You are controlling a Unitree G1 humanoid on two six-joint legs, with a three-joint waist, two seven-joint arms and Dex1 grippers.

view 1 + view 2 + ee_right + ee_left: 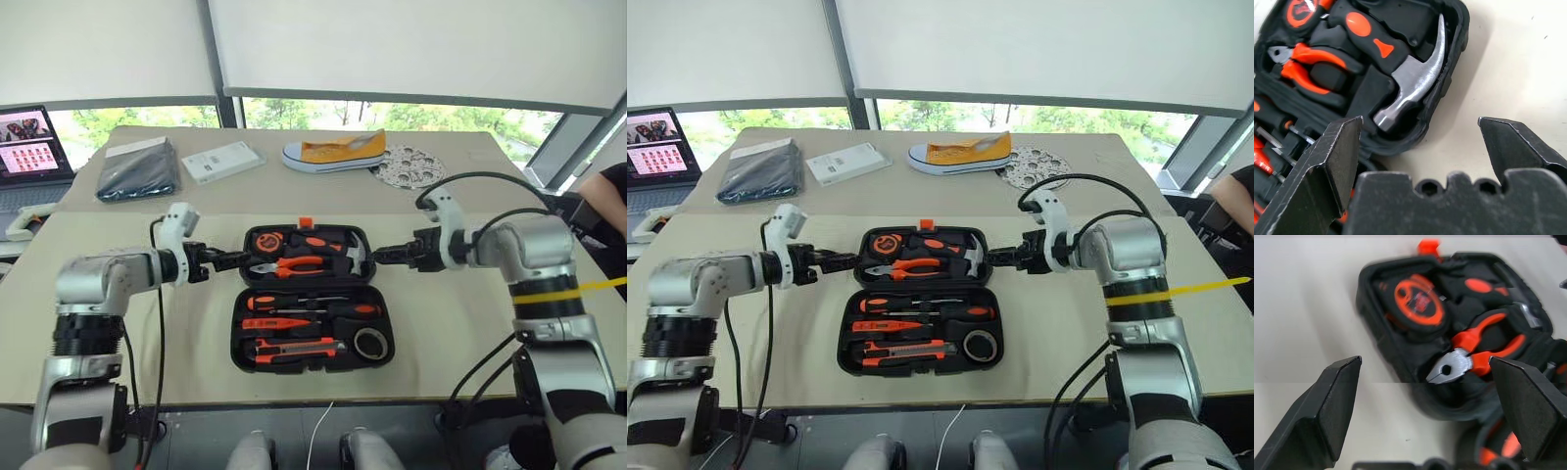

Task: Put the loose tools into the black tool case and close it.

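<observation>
Black tool case (312, 352) lies open flat on the beige table (118, 323), centre front, orange latch (306, 222) on the far edge. Far half holds tape measure (266, 241), pliers (286, 265) and hammer (1400, 73). Near half holds the loose tools in their slots: two black-and-orange screwdrivers (294, 303), slim orange tester screwdriver (277, 322), utility knife (294, 347), dark tape roll (369, 343) at the near right corner.

Left gripper (231, 260) hovers just beside the far half's left edge, fingers spread wide, holding nothing; the left wrist view shows pliers and tape measure between its pads (1327, 406). Right gripper (377, 257) hovers just beside the far half's right edge, also wide open and empty, hammer head seen past its fingers (1327, 161).

Far end of table: dark pouch (137, 168), white box (223, 161), yellow shoe (335, 150), patterned disc (411, 166). Laptop (29, 147) at far left.
</observation>
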